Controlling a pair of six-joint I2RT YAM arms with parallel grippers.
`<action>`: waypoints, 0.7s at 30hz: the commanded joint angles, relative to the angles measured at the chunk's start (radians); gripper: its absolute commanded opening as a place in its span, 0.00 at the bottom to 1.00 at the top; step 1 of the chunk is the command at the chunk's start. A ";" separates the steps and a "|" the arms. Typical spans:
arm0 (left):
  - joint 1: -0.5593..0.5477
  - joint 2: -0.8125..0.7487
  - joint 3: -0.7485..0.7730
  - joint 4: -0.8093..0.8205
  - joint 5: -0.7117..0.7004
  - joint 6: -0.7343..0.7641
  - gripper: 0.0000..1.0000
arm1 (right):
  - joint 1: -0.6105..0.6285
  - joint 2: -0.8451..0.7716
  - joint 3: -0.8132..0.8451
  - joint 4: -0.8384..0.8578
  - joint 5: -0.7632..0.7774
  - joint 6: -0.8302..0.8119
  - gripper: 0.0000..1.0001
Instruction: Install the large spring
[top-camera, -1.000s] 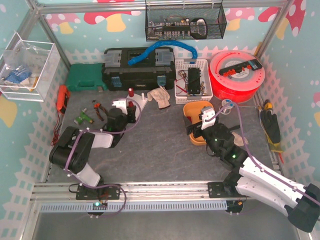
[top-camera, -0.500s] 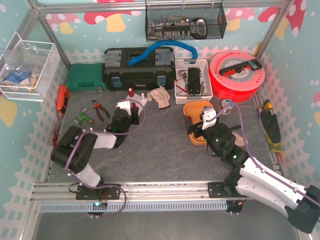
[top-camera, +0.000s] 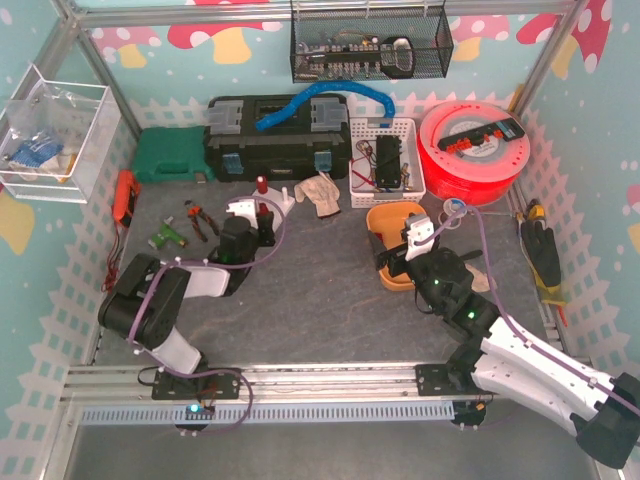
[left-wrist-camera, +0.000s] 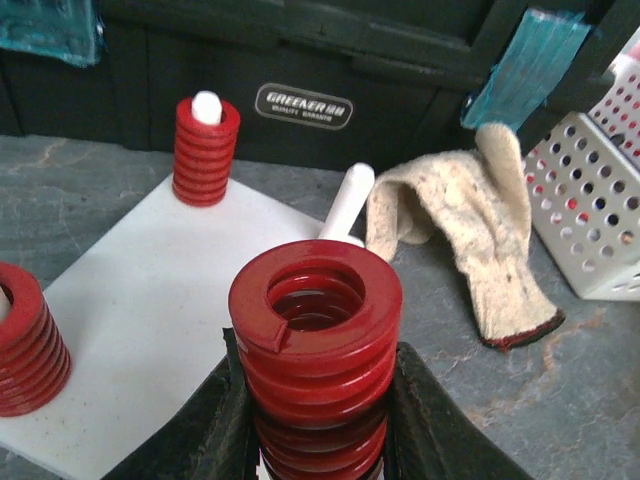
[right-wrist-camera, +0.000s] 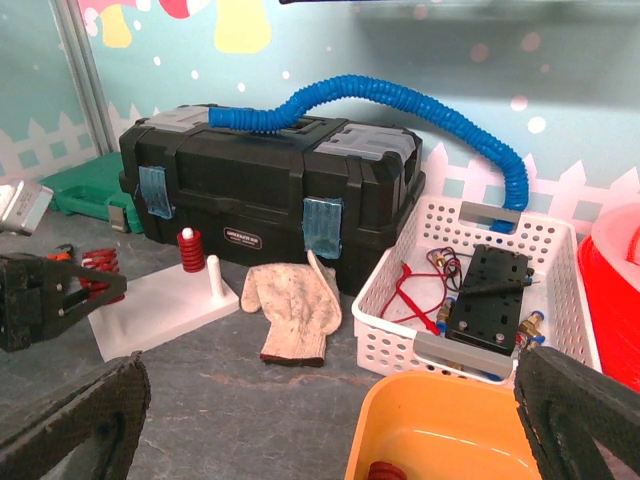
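Observation:
My left gripper (left-wrist-camera: 318, 400) is shut on a large red spring (left-wrist-camera: 315, 340), held upright over the near part of the white peg plate (left-wrist-camera: 150, 300). A bare white peg (left-wrist-camera: 347, 200) stands just behind the spring. A small red spring (left-wrist-camera: 206, 150) sits on the far peg, and another red spring (left-wrist-camera: 25, 340) sits on a peg at the left edge. In the top view the left gripper (top-camera: 260, 222) is at the plate (top-camera: 243, 207). My right gripper (right-wrist-camera: 325, 430) is open wide and empty above the orange bin (right-wrist-camera: 470, 430), which holds a red spring (right-wrist-camera: 385, 472).
A knit glove (left-wrist-camera: 470, 230) lies right of the plate. A black toolbox (top-camera: 277, 135) stands behind it, and a white basket (top-camera: 385, 160) and a red spool (top-camera: 475, 150) to the right. Pliers (top-camera: 200, 220) and an orange tool (top-camera: 124, 195) lie at left.
My left gripper, with the spring, shifted slightly right, then came back toward the left. The right arm has barely moved.

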 joint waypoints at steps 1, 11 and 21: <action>0.021 -0.069 -0.004 0.023 0.065 -0.031 0.01 | -0.006 -0.013 -0.013 0.027 -0.003 -0.007 0.99; 0.081 -0.100 -0.034 0.003 0.120 -0.086 0.01 | -0.008 -0.011 -0.013 0.029 -0.007 -0.007 0.99; 0.095 -0.066 -0.038 0.019 0.131 -0.098 0.00 | -0.009 -0.015 -0.014 0.028 -0.016 -0.013 0.99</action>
